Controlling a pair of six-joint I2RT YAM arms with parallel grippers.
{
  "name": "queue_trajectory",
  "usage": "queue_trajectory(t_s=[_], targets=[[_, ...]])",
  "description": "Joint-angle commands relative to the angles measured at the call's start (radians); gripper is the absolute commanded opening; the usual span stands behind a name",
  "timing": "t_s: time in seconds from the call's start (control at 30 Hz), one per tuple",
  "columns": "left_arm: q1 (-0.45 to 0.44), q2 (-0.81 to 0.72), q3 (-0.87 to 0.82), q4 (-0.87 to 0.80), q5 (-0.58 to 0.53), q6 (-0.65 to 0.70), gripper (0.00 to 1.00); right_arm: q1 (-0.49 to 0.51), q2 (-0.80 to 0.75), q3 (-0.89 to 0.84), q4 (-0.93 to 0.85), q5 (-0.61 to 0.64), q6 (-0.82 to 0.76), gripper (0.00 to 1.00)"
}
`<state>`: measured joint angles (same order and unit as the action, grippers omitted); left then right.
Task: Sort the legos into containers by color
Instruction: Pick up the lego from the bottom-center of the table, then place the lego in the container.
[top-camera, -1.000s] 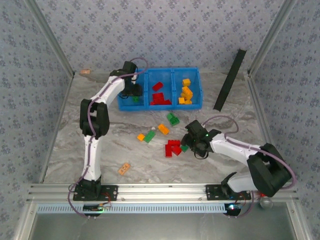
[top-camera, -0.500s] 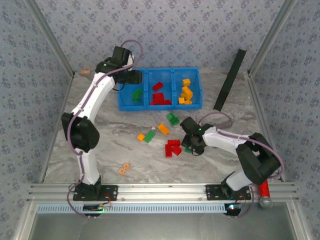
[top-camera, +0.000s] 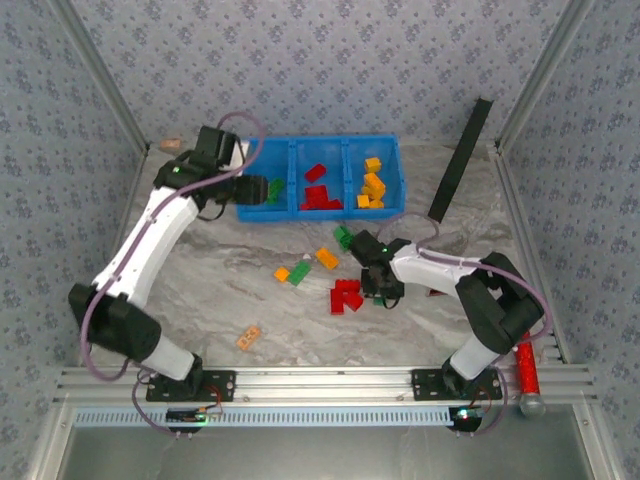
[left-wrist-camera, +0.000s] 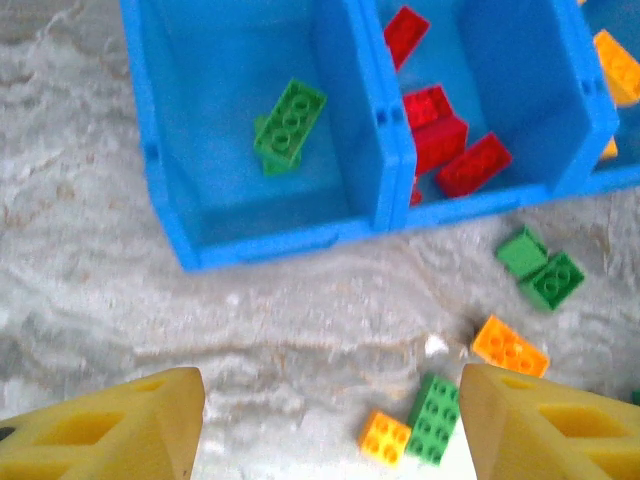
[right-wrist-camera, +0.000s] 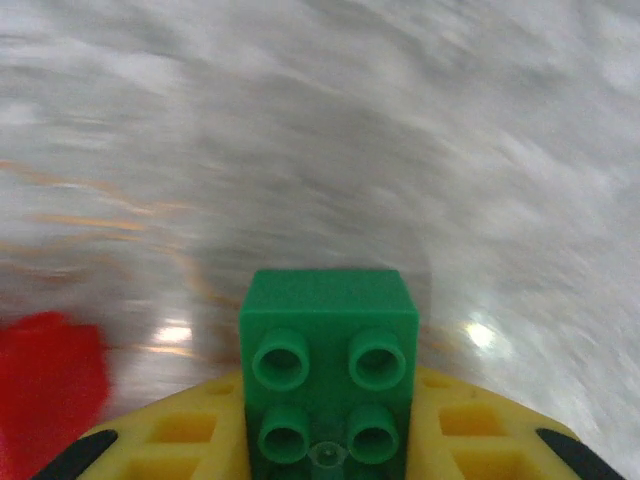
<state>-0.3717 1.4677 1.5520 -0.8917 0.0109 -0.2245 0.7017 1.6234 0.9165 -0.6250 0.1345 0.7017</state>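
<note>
The blue bin tray (top-camera: 392, 176) stands at the back, its three containers holding green legos (left-wrist-camera: 290, 125), red legos (left-wrist-camera: 447, 142) and orange-yellow legos (top-camera: 373, 184). My left gripper (top-camera: 254, 190) hovers just in front of the left compartment, open, with nothing between its fingers (left-wrist-camera: 110, 430). Loose legos lie mid-table: a green pair (left-wrist-camera: 540, 268), an orange one (left-wrist-camera: 510, 345), a green one (left-wrist-camera: 432, 418) beside a small orange one (left-wrist-camera: 385, 438), and red ones (top-camera: 346, 296). My right gripper (top-camera: 381, 288) is low beside the red ones, shut on a small green lego (right-wrist-camera: 328, 350).
A pale peach flat piece (top-camera: 248, 337) lies near the front left. A red cylinder (top-camera: 525, 368) rests by the right arm's base. A black bar (top-camera: 460, 160) leans at the back right. Patterned walls close in the table on three sides.
My left gripper has drawn back left out of the left compartment and opened wider, a green lego left inside. My right gripper has closed on the green lego.
</note>
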Motion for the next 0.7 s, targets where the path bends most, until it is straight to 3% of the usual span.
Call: queue_trajectory(t_s=[0.0,0.23,0.67], targets=[[0.001,-0.144,-0.093,-0.034,-0.016,0.013,0.68,0.017,0.018,0.141,0.045,0.019,-0.215,0.25],[0.001,-0.330,-0.305,-0.118,0.046,0.023,0.68,0.028,0.128,0.572,-0.021,0.065,-0.502,0.25],[0.004,-0.500,-0.457,-0.149,0.165,-0.014,0.69,0.087,0.709,1.471,-0.030,0.070,-0.880,0.28]])
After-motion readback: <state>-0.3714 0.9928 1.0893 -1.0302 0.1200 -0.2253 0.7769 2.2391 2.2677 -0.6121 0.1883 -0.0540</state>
